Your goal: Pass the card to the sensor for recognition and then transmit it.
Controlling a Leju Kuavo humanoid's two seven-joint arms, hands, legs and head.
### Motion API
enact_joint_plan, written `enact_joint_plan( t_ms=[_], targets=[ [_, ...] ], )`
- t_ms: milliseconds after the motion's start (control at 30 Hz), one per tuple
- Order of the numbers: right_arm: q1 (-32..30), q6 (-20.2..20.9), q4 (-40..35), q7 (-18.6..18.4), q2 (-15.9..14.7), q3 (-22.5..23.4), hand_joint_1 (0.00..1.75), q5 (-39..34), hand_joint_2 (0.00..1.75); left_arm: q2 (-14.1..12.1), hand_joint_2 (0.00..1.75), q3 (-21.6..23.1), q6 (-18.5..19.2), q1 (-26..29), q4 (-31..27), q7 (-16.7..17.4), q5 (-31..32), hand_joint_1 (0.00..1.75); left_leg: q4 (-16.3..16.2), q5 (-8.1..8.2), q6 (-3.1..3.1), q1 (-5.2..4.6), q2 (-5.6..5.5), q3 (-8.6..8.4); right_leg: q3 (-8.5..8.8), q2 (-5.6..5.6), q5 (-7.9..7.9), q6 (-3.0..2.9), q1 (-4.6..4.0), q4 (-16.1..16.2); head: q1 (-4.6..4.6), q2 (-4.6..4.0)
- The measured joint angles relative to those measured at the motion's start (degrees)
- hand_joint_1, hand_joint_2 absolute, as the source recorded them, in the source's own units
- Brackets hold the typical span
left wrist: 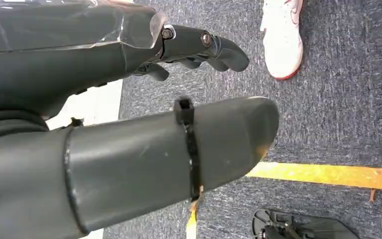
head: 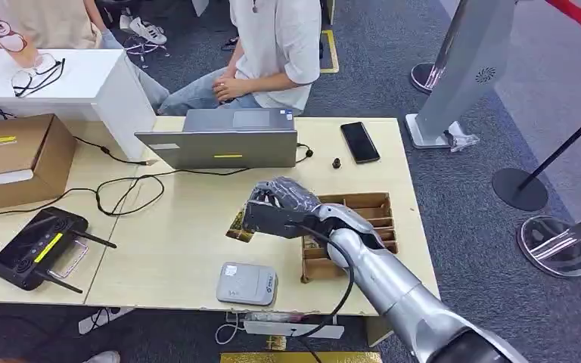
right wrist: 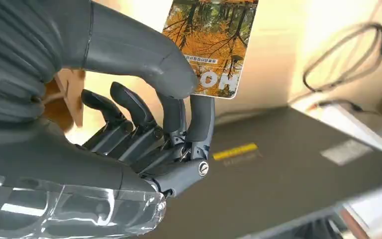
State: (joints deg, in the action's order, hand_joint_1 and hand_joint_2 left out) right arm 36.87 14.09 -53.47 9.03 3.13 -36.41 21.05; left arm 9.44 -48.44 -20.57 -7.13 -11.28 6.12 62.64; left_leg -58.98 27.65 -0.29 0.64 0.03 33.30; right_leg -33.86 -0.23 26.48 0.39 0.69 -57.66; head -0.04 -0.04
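Observation:
My right hand hangs over the middle of the wooden table, pinching a card printed with orange autumn trees between thumb and a finger. The card pokes out below the hand, above the tabletop. The grey card sensor lies flat near the table's front edge, a short way nearer to me than the card. My left hand hangs beside my body over blue carpet, fingers loosely curled, holding nothing.
A cardboard divider box sits just right of my right hand. Behind it stand an open laptop and a black phone. A cable crosses the table; a black controller lies left. A person sits behind the table.

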Motion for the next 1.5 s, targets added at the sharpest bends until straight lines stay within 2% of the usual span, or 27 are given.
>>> enact_joint_plan(
  t_ms=[300,500,767,1100,1500],
  targets=[
    [0.84,6.8,2.39,-0.11,-0.35,-1.25,1.75,-3.96,1.75,0.0,0.0,0.0,0.04,-0.09,0.0,0.33,0.28,0.0,0.0,0.0,0.0,0.0,0.0,0.0,0.0,0.0,0.0,0.0,0.0,0.0,0.0,0.0],
    [1.42,9.76,2.78,-0.63,-0.55,-2.36,1.75,-6.19,1.75,0.0,0.0,0.0,0.04,-0.06,0.0,0.24,0.26,0.0,0.0,0.0,0.0,0.0,0.0,0.0,0.0,0.0,0.0,0.0,0.0,0.0,0.0,0.0],
    [1.7,10.59,2.93,-1.37,-0.63,-3.85,1.75,-7.59,1.75,0.0,0.0,0.0,0.04,-0.04,0.0,-0.13,0.17,0.0,0.0,0.0,0.0,0.0,0.0,0.0,0.0,-0.01,0.0,0.0,0.0,0.0,0.0,0.0],
    [1.09,10.67,2.85,-4.26,-0.5,-5.67,1.75,-10.28,1.75,0.0,0.0,0.0,0.24,-0.03,0.0,-0.3,0.31,0.0,0.0,0.0,0.0,0.0,0.0,0.0,0.0,-0.01,0.0,0.0,0.0,0.0,0.0,0.0],
    [0.36,10.74,4.68,-6.8,1.05,-8.55,1.75,-10.91,1.75,0.0,0.0,0.0,0.66,-0.04,0.0,-0.28,0.72,0.0,0.0,0.0,0.0,0.0,0.0,0.0,0.0,-0.01,0.0,0.0,0.0,0.0,0.0,0.0]
  ],
)
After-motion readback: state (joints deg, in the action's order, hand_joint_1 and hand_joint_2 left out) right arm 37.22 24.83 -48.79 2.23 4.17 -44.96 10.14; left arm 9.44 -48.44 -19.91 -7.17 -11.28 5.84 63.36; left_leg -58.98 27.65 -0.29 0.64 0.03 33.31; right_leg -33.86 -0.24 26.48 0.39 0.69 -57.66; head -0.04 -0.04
